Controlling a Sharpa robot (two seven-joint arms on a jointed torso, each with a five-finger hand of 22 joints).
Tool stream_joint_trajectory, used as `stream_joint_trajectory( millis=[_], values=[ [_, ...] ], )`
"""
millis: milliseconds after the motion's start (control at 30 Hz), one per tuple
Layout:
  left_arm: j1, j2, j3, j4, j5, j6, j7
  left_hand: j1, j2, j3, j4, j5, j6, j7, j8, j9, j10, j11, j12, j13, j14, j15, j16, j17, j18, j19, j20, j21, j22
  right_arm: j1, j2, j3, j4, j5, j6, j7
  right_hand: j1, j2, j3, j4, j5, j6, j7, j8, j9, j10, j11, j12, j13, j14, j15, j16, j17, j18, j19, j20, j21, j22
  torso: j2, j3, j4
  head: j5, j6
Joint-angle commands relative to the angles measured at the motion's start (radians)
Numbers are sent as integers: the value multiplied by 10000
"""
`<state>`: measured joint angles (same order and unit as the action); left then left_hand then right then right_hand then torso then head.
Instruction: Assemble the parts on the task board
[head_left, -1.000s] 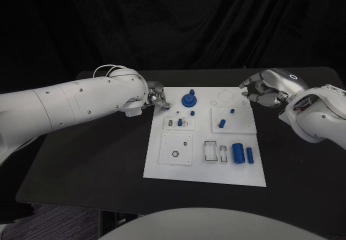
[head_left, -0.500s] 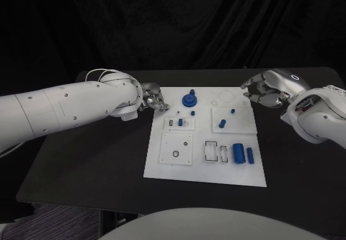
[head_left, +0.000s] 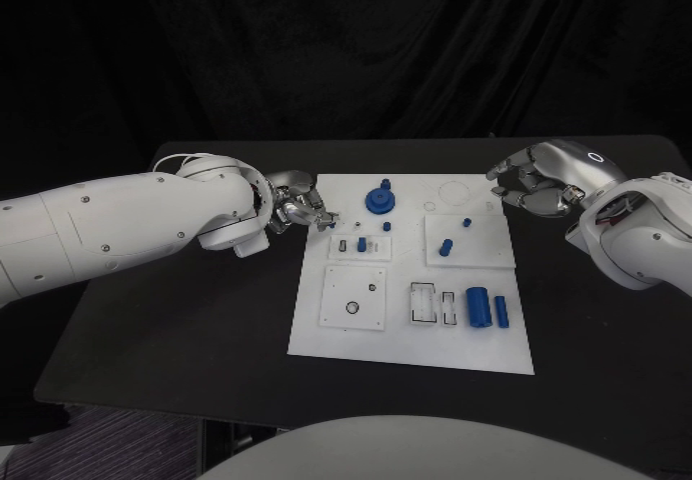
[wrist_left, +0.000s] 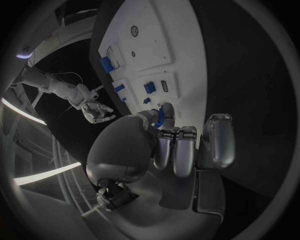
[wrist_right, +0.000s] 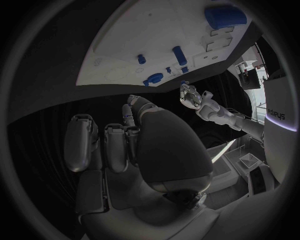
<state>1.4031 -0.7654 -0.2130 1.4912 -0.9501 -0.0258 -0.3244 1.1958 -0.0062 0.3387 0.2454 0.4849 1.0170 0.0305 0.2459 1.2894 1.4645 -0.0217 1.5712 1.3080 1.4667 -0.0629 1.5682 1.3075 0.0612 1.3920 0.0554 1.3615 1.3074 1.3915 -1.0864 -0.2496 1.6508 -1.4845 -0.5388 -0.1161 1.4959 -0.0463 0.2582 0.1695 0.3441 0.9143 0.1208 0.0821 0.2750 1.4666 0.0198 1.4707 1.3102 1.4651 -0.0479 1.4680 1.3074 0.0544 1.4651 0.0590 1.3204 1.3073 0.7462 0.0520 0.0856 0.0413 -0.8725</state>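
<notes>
Raised since earlier, left robot hand (head_left: 300, 208) sits left of centre at the white plastic task board (head_left: 411, 345), fingers curled, contents unclear; right robot hand (head_left: 535, 183) upper right, fingers curled, empty

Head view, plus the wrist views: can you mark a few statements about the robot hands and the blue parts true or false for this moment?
1. The right robot hand rests on the task board. False: it hangs over the black table, off the board's far right corner, fingers curled in on nothing.
2. The left robot hand is at the board's left edge and pinches a small blue part. True.
3. The round blue part stands at the board's near edge. False: it stands near the far edge.
4. Two blue cylinders lie side by side at the board's near right. True.
</notes>
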Motion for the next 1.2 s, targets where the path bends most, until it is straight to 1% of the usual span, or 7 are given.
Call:
stream_joint_trajectory(
  millis=[33,200,333,467,700,900,1200],
  values=[
    [-36,-74,7,173,767,-353,240,-1,-73,73,1,16,95,5,63,12,1063,-87,-4,2628,1041,-62,26,2633,55,5,-93,-66,1283,-36,-19,7,34,-23,93,-217,-19,88,65,8,44,21,-11,-61,-13,-76,-2,-44,1364,773,-4,-45,1560,41,46,25,-19,1831,-1,1,-1,19,-2],
    [-101,-164,6,353,850,-372,150,-45,-97,96,7,88,190,-19,99,28,1063,-109,-4,2628,1041,-80,26,2633,64,-22,-110,-102,1271,-44,-24,7,40,-22,122,-244,-24,91,71,8,46,23,-16,-62,-13,-89,-10,-59,1347,774,-8,-43,1562,42,45,23,-25,1829,1,-1,-5,38,-2],
    [-202,-216,6,478,872,-389,18,-81,-116,141,-5,212,254,-43,115,39,1063,-131,-4,2628,1041,-98,26,2633,76,-63,-128,-155,1252,-46,-18,7,37,-21,143,-269,-32,95,80,7,48,26,-24,-62,-14,-94,-20,-69,1336,775,-14,-42,1563,43,45,18,-28,1829,1,0,-8,57,-2],
    [-342,-236,5,563,882,-503,-104,-176,-179,251,-106,543,252,-57,76,42,1063,-152,-4,2628,1041,-123,26,2633,82,-96,-160,-202,1255,-47,4,7,27,122,170,-268,-45,94,90,3,48,32,-37,-62,-15,-104,-37,-87,1316,774,-26,-49,1556,42,48,10,-25,1831,1,1,-8,51,-2],
    [-556,-236,5,603,757,-836,24,-306,-253,409,-341,885,171,-41,-8,39,1063,-148,-4,2628,1041,-126,26,2633,87,-127,-174,-251,1263,-56,19,7,7,280,170,-244,-45,96,102,-4,51,33,-43,-63,-17,-109,-45,-97,1305,776,-34,-44,1561,44,46,4,-33,1829,0,3,-11,44,-2],
    [-697,-232,4,532,600,-1113,328,-452,-287,463,-443,1008,152,-24,-40,38,1063,-138,-4,2628,1041,-121,26,2633,93,-153,-172,-287,1261,-66,16,7,5,306,136,-225,-45,96,102,-4,51,33,-43,-63,-17,-109,-45,-97,1305,776,-34,-44,1561,44,46,4,-33,1829,2,2,-10,41,-2],
    [-900,-211,5,357,556,-1369,793,-718,-280,530,-517,1013,72,1,-133,4,1063,-114,-4,2628,1041,-98,26,2633,108,-213,-156,-364,1245,-70,10,7,25,314,28,-149,-44,95,114,-14,54,31,-45,-66,-19,-115,-49,-109,1292,776,-41,-44,1560,43,50,-3,-27,1832,1,1,-9,6,-2]
  ],
)
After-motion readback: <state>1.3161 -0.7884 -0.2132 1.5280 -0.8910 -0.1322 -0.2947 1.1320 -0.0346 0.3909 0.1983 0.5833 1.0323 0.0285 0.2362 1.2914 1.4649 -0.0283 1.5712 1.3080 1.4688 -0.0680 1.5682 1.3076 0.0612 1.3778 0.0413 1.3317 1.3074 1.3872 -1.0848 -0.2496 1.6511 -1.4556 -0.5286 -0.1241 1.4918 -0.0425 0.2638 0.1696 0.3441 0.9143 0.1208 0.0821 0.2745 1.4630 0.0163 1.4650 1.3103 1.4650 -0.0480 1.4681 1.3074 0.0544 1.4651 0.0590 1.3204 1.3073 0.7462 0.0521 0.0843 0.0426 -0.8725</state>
